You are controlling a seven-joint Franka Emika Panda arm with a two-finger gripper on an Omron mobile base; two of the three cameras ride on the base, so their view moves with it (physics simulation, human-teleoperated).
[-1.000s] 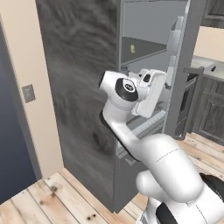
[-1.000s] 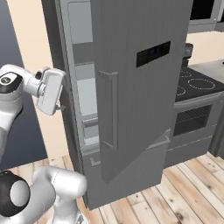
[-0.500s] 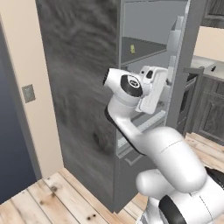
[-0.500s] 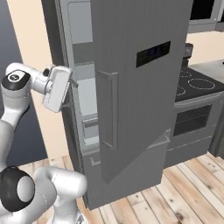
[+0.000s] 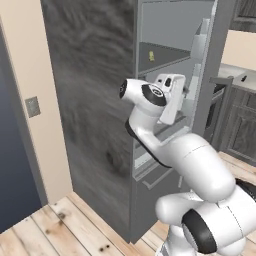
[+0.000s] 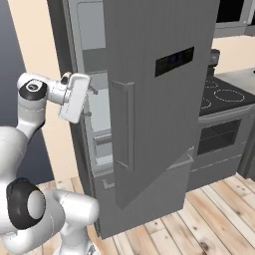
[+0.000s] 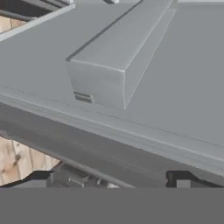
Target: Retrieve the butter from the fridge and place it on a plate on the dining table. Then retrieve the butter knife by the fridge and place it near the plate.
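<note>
The tall grey fridge (image 5: pixel 95 100) stands with its door (image 6: pixel 159 84) swung open, the long bar handle (image 6: pixel 128 124) on the door's front. A small pale-yellow piece, the butter (image 5: pixel 151 56), lies on an upper shelf inside. My gripper (image 5: pixel 189 91) is open at the mouth of the fridge, below that shelf and level with the middle shelves (image 6: pixel 88 99). In the hand view the two fingertips (image 7: pixel 43 181) stand wide apart with nothing between them, facing a grey box-shaped bin (image 7: pixel 116 65) on the inner side of the open door. The plate, the dining table and the butter knife are out of view.
The open door (image 6: pixel 159 84) hangs close on the right of my hand. A stove with a black cooktop (image 6: pixel 219 94) stands beyond the door. Dark cabinets (image 5: pixel 240 125) are to the right, a beige wall with a switch (image 5: pixel 32 106) to the left, and wooden floor (image 6: pixel 209 214) below.
My arm has stretched forward and carried the open hand a little closer to the fridge's shelves. The fridge and its door have not moved.
</note>
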